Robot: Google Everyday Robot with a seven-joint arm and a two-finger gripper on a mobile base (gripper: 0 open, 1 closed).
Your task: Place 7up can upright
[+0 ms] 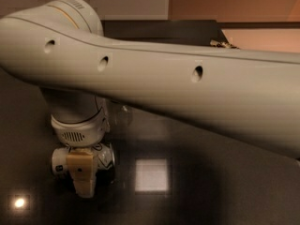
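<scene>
The 7up can [104,156], white and silver with green markings, lies on its side on the dark glossy table [211,191] at the lower left. My gripper [84,175] hangs below the white wrist [77,125] and is closing around the can's middle. One tan finger [83,170] crosses the can's front; the other finger is hidden behind the can. The can's ends stick out to the left and right of the finger.
My thick white arm [187,93] spans the whole view and hides much of the table. A dark, dim object [120,117] stands behind the wrist, mostly hidden. A square light reflection [151,175] lies on the table right of the can.
</scene>
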